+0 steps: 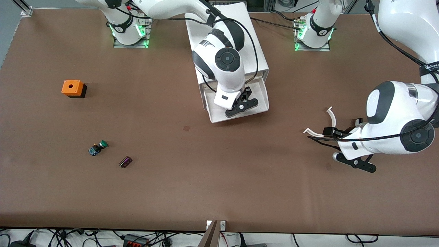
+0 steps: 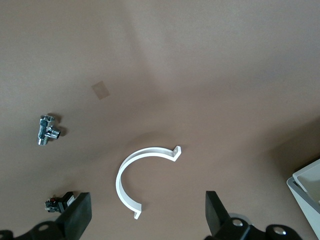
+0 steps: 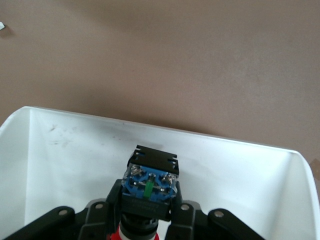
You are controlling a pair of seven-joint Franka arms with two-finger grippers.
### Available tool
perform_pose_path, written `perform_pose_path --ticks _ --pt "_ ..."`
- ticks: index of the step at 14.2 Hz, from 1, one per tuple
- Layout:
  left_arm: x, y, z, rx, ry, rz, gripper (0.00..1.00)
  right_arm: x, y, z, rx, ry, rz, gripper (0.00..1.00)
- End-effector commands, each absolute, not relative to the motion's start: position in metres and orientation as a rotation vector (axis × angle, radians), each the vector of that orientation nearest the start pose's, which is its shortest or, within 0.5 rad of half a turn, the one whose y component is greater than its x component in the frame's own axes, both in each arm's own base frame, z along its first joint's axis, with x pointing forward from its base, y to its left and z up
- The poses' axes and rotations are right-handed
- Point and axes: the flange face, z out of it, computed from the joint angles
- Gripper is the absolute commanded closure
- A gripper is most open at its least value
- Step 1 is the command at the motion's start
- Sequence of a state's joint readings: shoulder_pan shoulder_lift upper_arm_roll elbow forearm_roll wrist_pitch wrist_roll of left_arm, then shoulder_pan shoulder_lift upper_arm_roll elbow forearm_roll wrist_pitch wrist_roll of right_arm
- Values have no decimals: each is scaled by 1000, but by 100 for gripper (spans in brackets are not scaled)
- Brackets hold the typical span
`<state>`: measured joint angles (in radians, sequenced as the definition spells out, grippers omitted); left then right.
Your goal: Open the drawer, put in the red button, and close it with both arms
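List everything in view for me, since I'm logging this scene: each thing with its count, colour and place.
drawer: 1, white, pulled open from the cabinet
cabinet: 1, white, between the arm bases
red button: 1, blue base showing, held over the open drawer
green pushbutton: 1, green cap, toward the right arm's end
orange box: 1, farther from the front camera than the green pushbutton
small dark part: 1, beside the green pushbutton
curved clip: 1, white, under the left gripper
metal fitting: 1, chrome, near the clip
table: 1, brown
right gripper: shut on the red button
left gripper: open over the clip
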<state>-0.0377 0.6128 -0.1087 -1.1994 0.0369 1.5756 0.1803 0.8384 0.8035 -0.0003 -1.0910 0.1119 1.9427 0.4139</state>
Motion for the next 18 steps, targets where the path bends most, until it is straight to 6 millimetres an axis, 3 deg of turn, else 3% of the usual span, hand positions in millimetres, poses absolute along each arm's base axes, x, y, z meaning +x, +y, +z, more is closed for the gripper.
perform_pose_path --ticks 1,2,3,4,9,11,13,14,15,16,18 --pt "700 -82 415 -3103 491 355 0 507 579 347 -2977 -561 53 72" --pt "700 -82 415 -3103 491 355 0 507 579 346 -2979 -562 54 66" --pt "700 -82 415 -3103 491 355 0 507 578 342 -2984 -567 58 37" --pt "700 -82 415 -3103 491 355 0 505 580 342 -2993 -578 47 0" --pt "700 -83 415 -3104 494 355 0 509 579 360 -2986 -569 4 0" --pt "700 -83 417 -3109 477 348 0 526 561 387 -2979 -521 -47 0" --pt "695 -93 408 -3114 443 379 0 569 512 422 -2977 -393 -109 0" --pt "693 -98 405 -3133 368 382 0 586 491 426 -2985 -342 -116 0" --pt "691 -109 400 -3161 296 379 0 603 468 432 -3000 -290 -136 0" --pt "688 -124 395 -3175 238 371 0 616 442 452 -3019 -250 -171 0" --pt "684 -154 378 -3205 107 320 0 634 401 451 -3107 -198 -144 0"
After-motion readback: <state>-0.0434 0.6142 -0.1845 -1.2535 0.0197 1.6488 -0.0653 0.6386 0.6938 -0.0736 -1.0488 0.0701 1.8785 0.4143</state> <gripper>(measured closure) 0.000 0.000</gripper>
